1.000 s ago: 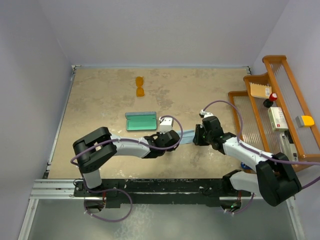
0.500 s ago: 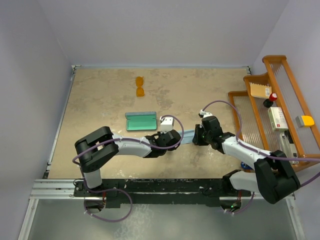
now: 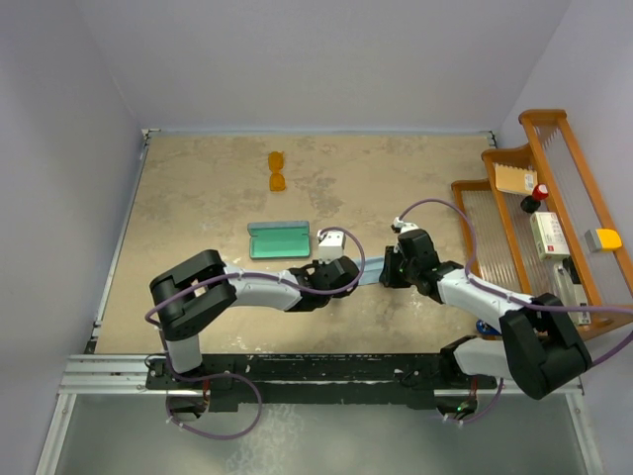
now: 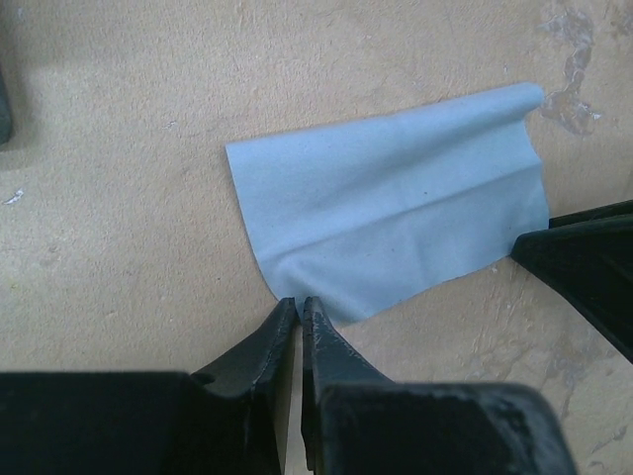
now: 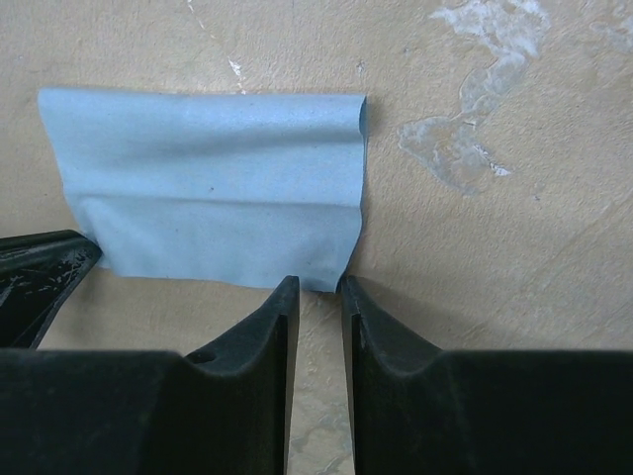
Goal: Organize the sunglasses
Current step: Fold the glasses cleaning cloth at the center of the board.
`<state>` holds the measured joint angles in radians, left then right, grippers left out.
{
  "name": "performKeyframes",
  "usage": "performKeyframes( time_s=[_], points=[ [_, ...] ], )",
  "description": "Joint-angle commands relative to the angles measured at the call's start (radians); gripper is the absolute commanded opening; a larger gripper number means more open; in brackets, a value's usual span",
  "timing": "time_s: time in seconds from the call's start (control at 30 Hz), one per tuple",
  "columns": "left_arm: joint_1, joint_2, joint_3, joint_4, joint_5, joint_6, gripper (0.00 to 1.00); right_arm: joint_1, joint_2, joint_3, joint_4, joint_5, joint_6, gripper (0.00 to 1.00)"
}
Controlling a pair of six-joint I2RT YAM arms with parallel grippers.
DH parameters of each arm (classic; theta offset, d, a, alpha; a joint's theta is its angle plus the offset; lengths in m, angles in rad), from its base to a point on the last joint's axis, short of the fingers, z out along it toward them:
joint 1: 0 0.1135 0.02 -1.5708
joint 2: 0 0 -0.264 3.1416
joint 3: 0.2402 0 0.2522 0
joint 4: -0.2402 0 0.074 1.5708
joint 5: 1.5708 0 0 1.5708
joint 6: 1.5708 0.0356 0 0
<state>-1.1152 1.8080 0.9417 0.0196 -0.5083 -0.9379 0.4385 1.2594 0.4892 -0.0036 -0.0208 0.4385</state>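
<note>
1. The tan, mottled table (image 3: 198,218) fills the top view between pale walls.
2. A tall orange wooden rack (image 3: 542,119) with ribbed clear shelves stands along the table's right edge and holds small items.
3. The left gripper (image 4: 300,302) sits low at the table's middle. Its black fingers (image 4: 259,348) are almost pressed together, with only a sliver between them. Their tips meet the near edge of the cloth, and I cannot tell whether any fabric is caught.
4. The right gripper (image 5: 318,285) faces it from the other side. Its fingers (image 5: 267,322) stand slightly apart, tips at the cloth's opposite corner, with nothing held.
5. A rectangular grey-blue case (image 3: 279,239) with teal lining lies open just behind the left gripper.
6. The pale blue cloth (image 4: 396,208) lies flat between the two grippers, one edge curled up.
7. The orange-lensed sunglasses (image 3: 278,171) lie far back on the table, well apart from the case and both grippers.
</note>
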Motion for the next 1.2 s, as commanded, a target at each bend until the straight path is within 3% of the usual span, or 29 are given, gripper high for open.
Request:
performKeyframes(
  time_s=[0.0,0.3,1.17],
  points=[
    [-0.006,0.023,0.029,-0.015,0.014,-0.013,0.03,0.006,0.004,0.005,0.019,-0.016,0.009,0.25],
    [-0.006,0.017,0.033,-0.025,0.007,0.001,0.00,0.009,0.007,0.008,0.017,-0.016,0.008,0.00],
    [-0.006,-0.027,0.111,-0.084,-0.043,0.103,0.00,0.011,-0.053,0.056,-0.025,-0.001,0.002,0.00]
  ],
)
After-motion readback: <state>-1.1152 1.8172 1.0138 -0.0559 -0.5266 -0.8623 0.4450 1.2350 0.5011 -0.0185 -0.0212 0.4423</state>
